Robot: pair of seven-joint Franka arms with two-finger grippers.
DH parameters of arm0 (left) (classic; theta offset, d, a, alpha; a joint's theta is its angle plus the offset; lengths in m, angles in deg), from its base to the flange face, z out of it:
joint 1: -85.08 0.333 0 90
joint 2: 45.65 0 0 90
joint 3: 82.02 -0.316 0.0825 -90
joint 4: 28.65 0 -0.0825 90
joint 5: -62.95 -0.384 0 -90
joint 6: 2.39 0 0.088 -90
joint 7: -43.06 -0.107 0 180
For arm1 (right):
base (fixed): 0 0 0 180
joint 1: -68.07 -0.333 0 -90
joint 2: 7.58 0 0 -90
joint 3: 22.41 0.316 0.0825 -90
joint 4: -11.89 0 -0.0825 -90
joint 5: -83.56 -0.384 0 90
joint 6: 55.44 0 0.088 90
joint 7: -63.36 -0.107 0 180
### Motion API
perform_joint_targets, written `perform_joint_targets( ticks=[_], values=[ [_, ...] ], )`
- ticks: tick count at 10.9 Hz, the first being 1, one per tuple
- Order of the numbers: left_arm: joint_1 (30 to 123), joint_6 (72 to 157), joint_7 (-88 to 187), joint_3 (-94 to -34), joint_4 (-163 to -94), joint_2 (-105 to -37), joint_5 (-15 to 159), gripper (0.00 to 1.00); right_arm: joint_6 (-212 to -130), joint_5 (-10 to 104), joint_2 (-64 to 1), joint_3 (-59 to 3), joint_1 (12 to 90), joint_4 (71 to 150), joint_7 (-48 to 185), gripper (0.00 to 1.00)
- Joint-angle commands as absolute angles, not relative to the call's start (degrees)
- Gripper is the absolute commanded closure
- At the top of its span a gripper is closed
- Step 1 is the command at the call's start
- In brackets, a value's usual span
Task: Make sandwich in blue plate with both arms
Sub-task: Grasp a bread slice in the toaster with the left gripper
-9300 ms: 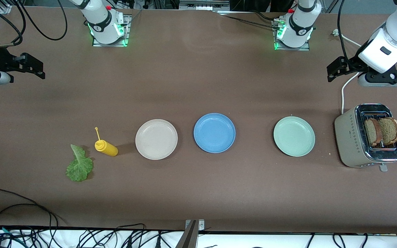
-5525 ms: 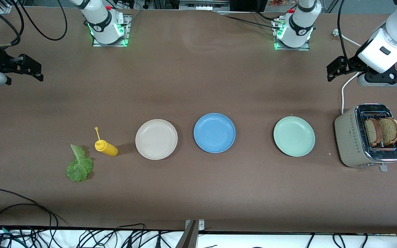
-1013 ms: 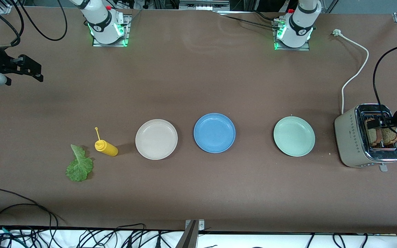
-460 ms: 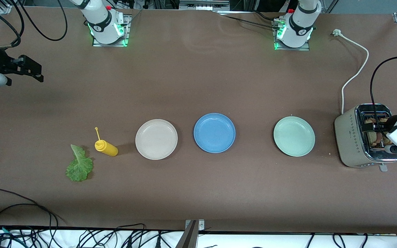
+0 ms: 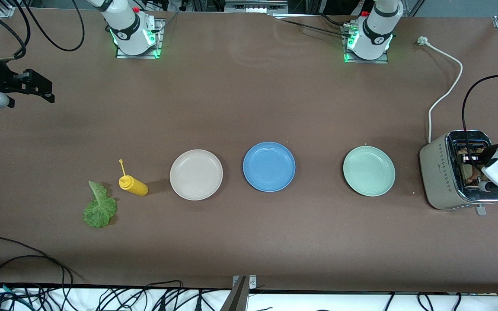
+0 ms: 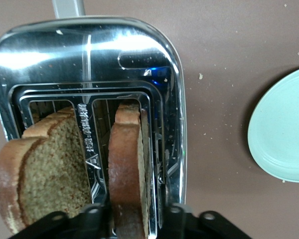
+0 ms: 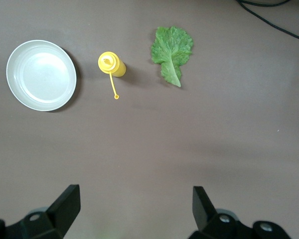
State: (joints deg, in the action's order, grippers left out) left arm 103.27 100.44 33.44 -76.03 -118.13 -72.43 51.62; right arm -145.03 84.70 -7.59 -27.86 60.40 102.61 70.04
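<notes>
Barely begun: round matte sky-blue plate (image 5: 269, 166) mid-table, empty. Left gripper (image 6: 132, 216) spread astride one brown bread slice (image 6: 128, 174) in chrome toaster (image 5: 441, 172). Right gripper (image 7: 134, 206) open, waiting well away from ruffled green lettuce leaf (image 7: 172, 49).

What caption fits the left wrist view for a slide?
Left hand straddles a bread slice standing in the toaster, green plate beside it.

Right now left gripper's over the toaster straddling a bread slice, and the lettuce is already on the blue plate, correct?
Not quite. The lettuce lies on the table beside the yellow bottle; the front view shows the blue plate bare. The left gripper does straddle a bread slice in the toaster.
</notes>
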Motion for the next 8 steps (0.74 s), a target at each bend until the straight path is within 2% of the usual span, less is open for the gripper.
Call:
perform_joint_targets(
  ticks=[1,8],
  values=[
    [103.36,98.6,32.6,-75.52,-117.68,-71.5,50.47,1.0,-144.74,84.97,-7.93,-27.95,60.33,101.54,69.43,0.0],
    [100.39,91.23,33.04,-74.64,-116.89,-63.07,49.5,1.0,-144.74,84.97,-7.93,-27.86,60.33,101.54,69.08,0.0]
  ],
)
